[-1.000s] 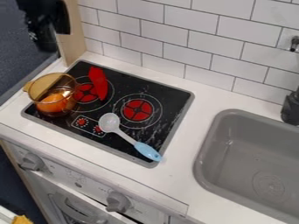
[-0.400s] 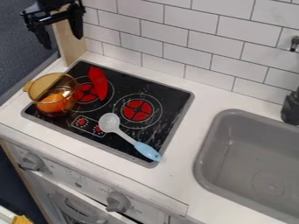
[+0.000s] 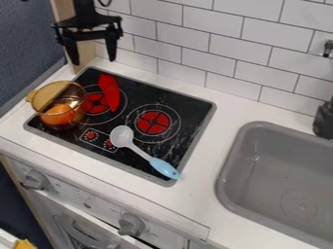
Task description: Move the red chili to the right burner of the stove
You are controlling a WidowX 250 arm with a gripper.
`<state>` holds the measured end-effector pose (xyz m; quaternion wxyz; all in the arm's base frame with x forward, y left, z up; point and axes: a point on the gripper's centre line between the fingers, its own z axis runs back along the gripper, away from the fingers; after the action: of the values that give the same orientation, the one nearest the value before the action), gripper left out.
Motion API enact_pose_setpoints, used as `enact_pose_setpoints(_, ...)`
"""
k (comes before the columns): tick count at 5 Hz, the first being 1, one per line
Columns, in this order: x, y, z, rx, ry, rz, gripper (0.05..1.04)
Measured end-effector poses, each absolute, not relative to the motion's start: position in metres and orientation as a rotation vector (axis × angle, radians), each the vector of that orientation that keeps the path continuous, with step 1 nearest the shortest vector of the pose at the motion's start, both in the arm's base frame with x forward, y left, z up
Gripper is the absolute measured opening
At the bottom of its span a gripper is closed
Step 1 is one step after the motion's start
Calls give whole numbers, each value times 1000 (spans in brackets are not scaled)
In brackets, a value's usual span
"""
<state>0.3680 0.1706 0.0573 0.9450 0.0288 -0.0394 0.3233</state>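
Finding the red chili [image 3: 110, 92] below the gripper [image 3: 94, 61] and nearer to the camera, lying lengthwise from back to front, partly over the left burner [image 3: 94, 103]. Keeping the gripper above the back of the stove [image 3: 189, 101], with its two fingers standing wide apart and holding nothing. Judging the step in hand as the approach for the grasp, with the whole carrying part remaining to do. Probably needing to bring the gripper forward and down, aiming at the middle of the red chili, one finger going along each long side. Watching carefully the amber pot [image 3: 48, 92], standing forward of the gripper, on the other side from the sink [image 3: 236, 168], with an orange thing [image 3: 58, 115] inside; perhaps risking a knock on its rim by descending too far that way. Closing gently, then lifting well before going sideways, for avoiding a drag. Aiming afterwards for the right burner [image 3: 153, 122], lying farther forward from the gripper and towards the sink. Releasing low over its centre, keeping clear of the spoon [image 3: 139, 151], resting still farther out, near that burner.
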Motion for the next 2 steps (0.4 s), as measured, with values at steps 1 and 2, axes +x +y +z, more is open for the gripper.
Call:
enact_pose_setpoints(1, 379, 168, 37, 58, -80, 614, 1000)
enact_pose_setpoints(2, 389, 170, 26, 61, -94, 604, 1000)
